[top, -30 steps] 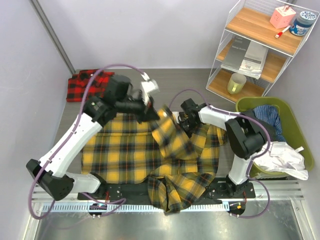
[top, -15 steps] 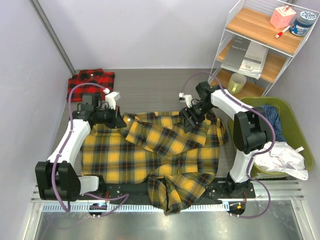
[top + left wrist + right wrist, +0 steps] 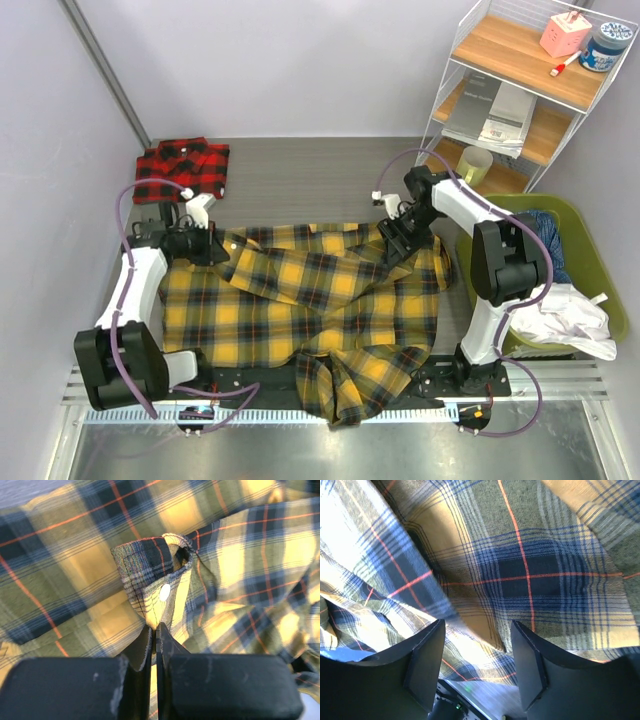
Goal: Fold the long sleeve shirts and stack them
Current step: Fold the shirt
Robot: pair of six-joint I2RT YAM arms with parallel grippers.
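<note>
Yellow-and-black shirt (image 3: pixel 300 310) is spread flat across the middle of the surface (image 3: pixel 310 165), and its near hem is draped over the edge between the two arm bases. A loose fold of its own cloth is laid across its far part, running from the left corner toward the right.

The red-and-black shirt (image 3: pixel 182 170) is seen as a small folded rectangle beyond the yellow-and-black shirt's far left corner, apart from it.

The left tool (image 3: pixel 154 630) is found at the yellow-and-black shirt's far left edge. Its jaws are pressed together on a doubled cuff (image 3: pixel 145 575), on which a pale button (image 3: pixel 164 592) is fixed.

The right tool (image 3: pixel 477 625) is held over the yellow-and-black shirt's far right part with its jaws spread well apart and checked cloth filling the view beneath them. Whether that cloth is touched cannot be told.

A green basket (image 3: pixel 600 262) holding other clothes is set just right of the yellow-and-black shirt, and a wire shelf (image 3: pixel 520 95) is placed beyond its far right corner.
</note>
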